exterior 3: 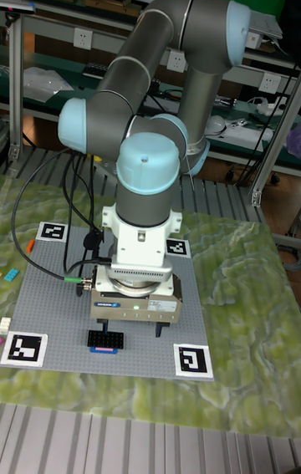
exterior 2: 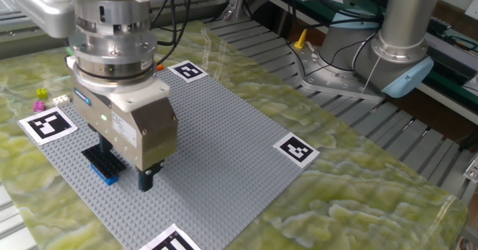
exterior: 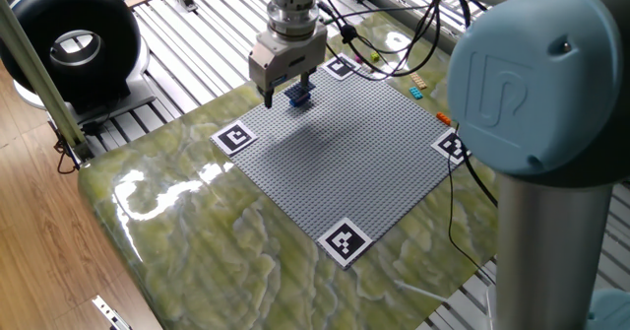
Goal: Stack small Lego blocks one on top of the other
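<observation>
Grey studded plastic baseplate (exterior: 345, 148) lies flat on my green marbled worktop (exterior: 197, 222), with black-and-white square marker tags (exterior: 344, 239) at its corners. My end effector (exterior: 283, 96) hangs just above the plate, fingers pointing down; in the other fixed view it sits at (exterior 2: 127, 172) and in the tall fixed view at (exterior 3: 132, 330). My fingers stand apart, one of them right by a stack of small Lego blocks (exterior 2: 101, 166), a dark brick on a blue one, pressed onto the plate. I cannot tell whether my fingers touch it, and nothing is held between them. The stack shows again at (exterior: 299, 95) and (exterior 3: 107, 342). More small Lego blocks lie off the plate on the worktop: a pink one and a pale one (exterior 2: 40, 93), and cyan and orange ones (exterior: 416, 93).
</observation>
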`<move>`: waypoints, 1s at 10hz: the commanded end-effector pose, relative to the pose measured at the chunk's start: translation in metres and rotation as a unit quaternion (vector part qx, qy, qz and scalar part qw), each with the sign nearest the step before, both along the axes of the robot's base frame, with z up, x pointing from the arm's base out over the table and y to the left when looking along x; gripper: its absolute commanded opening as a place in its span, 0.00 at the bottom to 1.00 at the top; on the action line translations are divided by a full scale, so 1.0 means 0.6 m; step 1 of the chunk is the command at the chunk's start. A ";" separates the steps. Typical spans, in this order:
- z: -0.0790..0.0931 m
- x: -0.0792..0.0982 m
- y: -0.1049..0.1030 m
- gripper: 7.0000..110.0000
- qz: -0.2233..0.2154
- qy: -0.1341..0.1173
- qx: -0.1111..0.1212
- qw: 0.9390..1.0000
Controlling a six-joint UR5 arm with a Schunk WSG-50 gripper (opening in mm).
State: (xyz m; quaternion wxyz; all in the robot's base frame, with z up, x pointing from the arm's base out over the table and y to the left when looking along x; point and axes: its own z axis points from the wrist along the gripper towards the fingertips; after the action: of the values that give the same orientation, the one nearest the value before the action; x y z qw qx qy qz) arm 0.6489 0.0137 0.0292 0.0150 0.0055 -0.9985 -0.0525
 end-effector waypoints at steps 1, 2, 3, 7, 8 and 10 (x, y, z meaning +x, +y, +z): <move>-0.002 -0.007 0.006 0.79 -0.010 0.011 0.008 1.000; -0.005 -0.001 0.002 0.79 -0.012 0.005 0.006 1.000; -0.008 0.006 -0.005 0.79 -0.014 0.002 -0.003 1.000; -0.011 0.023 0.000 0.79 -0.016 -0.014 -0.001 1.000; -0.016 0.025 0.007 0.79 -0.018 -0.013 -0.001 1.000; -0.028 0.023 0.019 0.79 -0.022 -0.012 -0.002 1.000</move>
State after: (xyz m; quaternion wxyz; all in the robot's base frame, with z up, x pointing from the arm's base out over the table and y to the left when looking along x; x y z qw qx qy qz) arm 0.6602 0.0175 0.0169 0.0040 -0.0093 -0.9989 -0.0461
